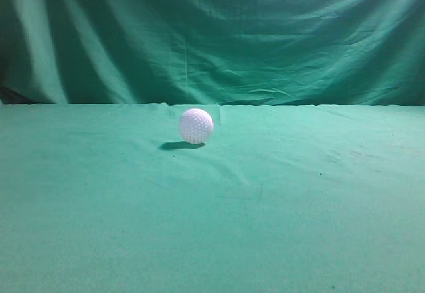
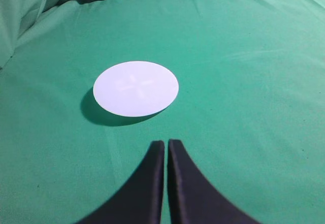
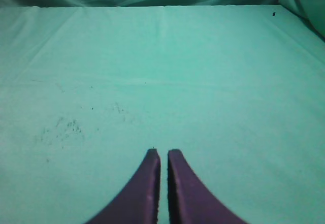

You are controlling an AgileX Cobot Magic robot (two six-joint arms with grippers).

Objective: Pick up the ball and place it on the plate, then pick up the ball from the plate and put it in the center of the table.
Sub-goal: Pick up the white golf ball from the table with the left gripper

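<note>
Both the left pincer (image 2: 166,145) and right pincer (image 3: 163,154) run off their frames' bottom edges.

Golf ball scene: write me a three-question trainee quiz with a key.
1. True or false: the ball rests on the plate.
2. Which wrist view shows the plate? A) left B) right C) both
3. Fill in: the left gripper and the right gripper each have their fingers nearly ____.

Key:
1. False; in the exterior view it sits alone on the table, and the plate in the left wrist view is bare.
2. A
3. Closed, with nothing held between them.
</note>
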